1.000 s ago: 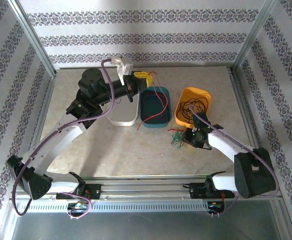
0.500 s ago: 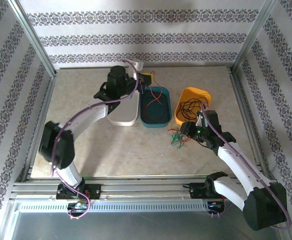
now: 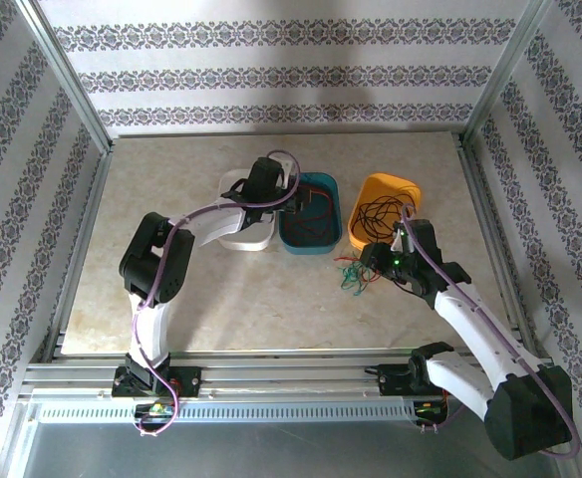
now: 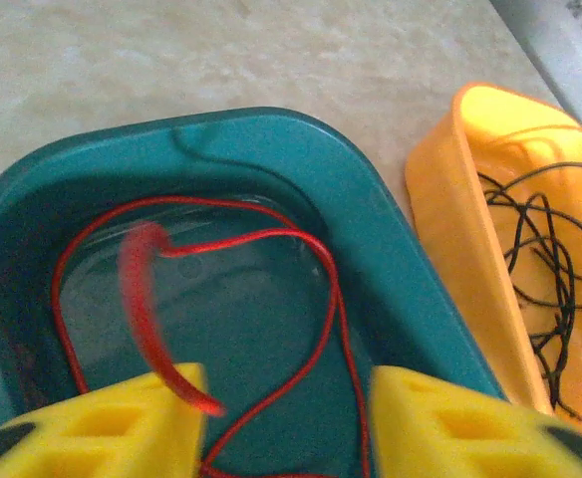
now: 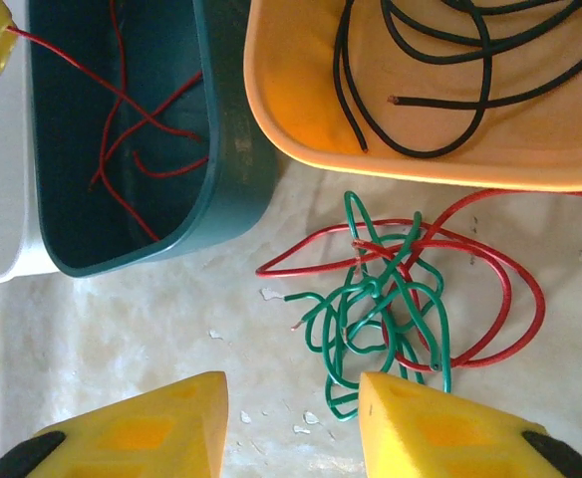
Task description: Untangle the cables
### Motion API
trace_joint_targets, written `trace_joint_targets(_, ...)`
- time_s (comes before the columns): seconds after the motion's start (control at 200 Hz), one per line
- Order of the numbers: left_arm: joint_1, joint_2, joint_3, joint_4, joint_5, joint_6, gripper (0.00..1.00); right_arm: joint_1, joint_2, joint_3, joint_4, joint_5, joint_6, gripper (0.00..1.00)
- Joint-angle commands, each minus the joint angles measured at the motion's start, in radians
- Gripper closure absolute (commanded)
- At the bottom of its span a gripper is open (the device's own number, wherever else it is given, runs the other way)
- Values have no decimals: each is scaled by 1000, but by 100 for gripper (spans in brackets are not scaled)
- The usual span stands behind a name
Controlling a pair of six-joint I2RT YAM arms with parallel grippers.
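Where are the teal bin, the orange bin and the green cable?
teal bin (image 4: 376, 249), left wrist view, right rim.
orange bin (image 5: 291, 100), right wrist view, bare wall.
green cable (image 5: 375, 291), right wrist view, knotted middle.

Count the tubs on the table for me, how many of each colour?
White tub: 1
Teal tub: 1
Orange tub: 1
Total: 3 tubs

The left gripper (image 3: 297, 203) hangs over the teal bin (image 3: 313, 248), the right gripper (image 3: 369, 263) beside the tangled cables (image 3: 350, 278)
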State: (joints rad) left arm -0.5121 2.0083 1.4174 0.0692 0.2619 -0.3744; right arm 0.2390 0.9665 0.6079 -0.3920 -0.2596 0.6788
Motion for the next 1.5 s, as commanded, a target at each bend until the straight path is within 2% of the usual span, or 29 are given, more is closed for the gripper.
trace_joint_targets(0.0, -33, -36, 64, -60, -82, 79, 39, 12, 1, 29, -10, 35, 10, 61)
trace_joint_targets(0.18, -83, -129, 111, -121, -132, 204, 19, 10, -2, 20, -20, 84, 29, 61)
trace_joint_targets(0.31, -127, -164, 173, -255, -201, 292, 14, 5, -10, 8, -21, 120, 45, 61)
trace_joint_targets(0.38, -140, -175, 191, -317, -180, 307, 13, 3, -6, 9, -27, 124, 46, 61)
trace_joint_targets(0.505, -183, -178, 187, -388, -6, 372, 14, -3, 10, 12, -51, 141, 45, 61)
trace_joint_targets(0.7, -297, -125, 136, -399, 141, 462, 16, -15, 78, 21, -78, 119, 53, 63)
trace_joint_targets(0.79, -333, -93, 118, -369, 146, 463, 17, -17, 119, 25, -80, 105, 49, 63)
trace_joint_targets(0.994, -368, -81, 47, -273, 71, 413, 19, -18, 231, 57, -63, 112, 30, 65)
trace_joint_targets(1.144, -368, -107, -12, -247, 42, 388, 19, -20, 291, 71, 10, 122, 18, 72)
trace_joint_targets(1.294, -365, -137, -63, -235, 13, 381, 18, -19, 347, 88, 22, 115, 11, 100)
trace_joint_targets(1.494, -343, -166, -105, -211, 22, 357, 17, -26, 268, 72, -53, 59, -67, 100)
